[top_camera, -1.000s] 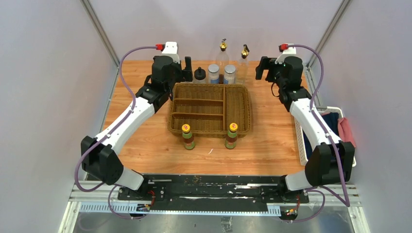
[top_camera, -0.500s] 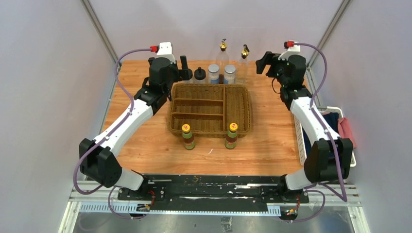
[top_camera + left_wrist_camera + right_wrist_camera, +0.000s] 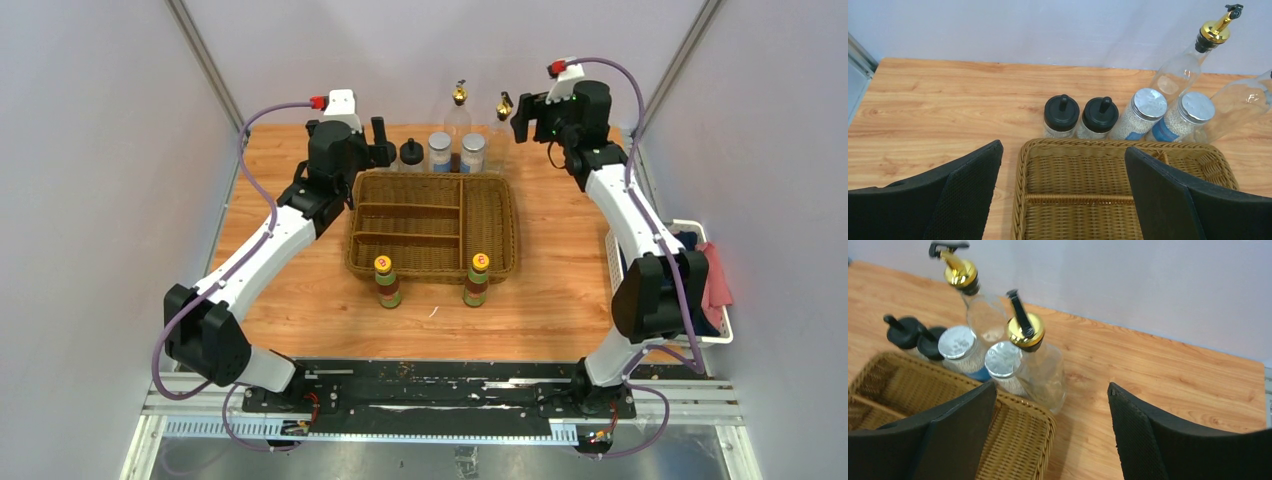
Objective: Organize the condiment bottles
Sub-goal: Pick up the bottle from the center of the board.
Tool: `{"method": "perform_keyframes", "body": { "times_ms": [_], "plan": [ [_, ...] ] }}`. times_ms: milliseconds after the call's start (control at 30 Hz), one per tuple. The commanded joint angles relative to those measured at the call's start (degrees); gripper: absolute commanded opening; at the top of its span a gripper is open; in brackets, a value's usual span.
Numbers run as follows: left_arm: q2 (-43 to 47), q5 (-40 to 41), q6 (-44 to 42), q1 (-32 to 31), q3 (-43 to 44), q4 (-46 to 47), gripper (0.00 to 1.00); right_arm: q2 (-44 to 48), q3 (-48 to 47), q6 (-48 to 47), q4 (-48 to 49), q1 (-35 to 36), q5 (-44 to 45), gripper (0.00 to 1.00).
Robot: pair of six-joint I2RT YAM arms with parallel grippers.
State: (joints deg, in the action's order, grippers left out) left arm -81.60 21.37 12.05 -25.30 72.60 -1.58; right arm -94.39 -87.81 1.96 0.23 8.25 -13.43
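Along the back of the table stand two black-capped bottles [image 3: 1061, 112] [image 3: 1100, 114], two grey-lidded jars [image 3: 1149, 104] [image 3: 1196, 106] and two tall clear gold-topped bottles [image 3: 960, 271] [image 3: 1025, 332]. Two yellow-capped bottles [image 3: 387, 281] [image 3: 477, 278] stand in front of the wicker basket [image 3: 355, 225]. My left gripper [image 3: 384, 146] is open and empty over the basket's back left corner, near the black-capped bottles. My right gripper [image 3: 522, 118] is open and empty, just right of the right gold-topped bottle [image 3: 504, 106].
The basket's divided compartments hold nothing. A white bin [image 3: 620, 290] with cloths hangs off the table's right edge. The back wall stands close behind the bottle row.
My right gripper has moved back and to the left, up beside the right gold-topped bottle. My left gripper shifted slightly left early on, then stayed put. Both stay open.
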Motion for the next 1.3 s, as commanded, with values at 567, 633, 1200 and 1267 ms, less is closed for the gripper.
{"method": "perform_keyframes", "body": {
  "times_ms": [567,633,1200,1267],
  "plan": [
    [-1.61,6.14,-3.09,-2.43,-1.71,4.89,1.00,-5.37,0.26,-7.83,6.21,5.15,1.86,0.83],
    [-1.56,7.13,-3.07,-2.47,-2.03,5.66,1.00,-6.38,-0.41,-7.44,6.92,5.19,1.61,0.83],
    [-4.75,9.90,-4.04,-2.54,-1.92,9.73,1.00,-11.76,-3.08,-5.08,14.36,4.05,-1.40,0.75],
    [-5.26,10.13,-4.18,-2.57,-1.87,10.05,1.00,-12.22,-2.98,-4.84,15.64,4.00,-1.55,0.74]
  ]
}}
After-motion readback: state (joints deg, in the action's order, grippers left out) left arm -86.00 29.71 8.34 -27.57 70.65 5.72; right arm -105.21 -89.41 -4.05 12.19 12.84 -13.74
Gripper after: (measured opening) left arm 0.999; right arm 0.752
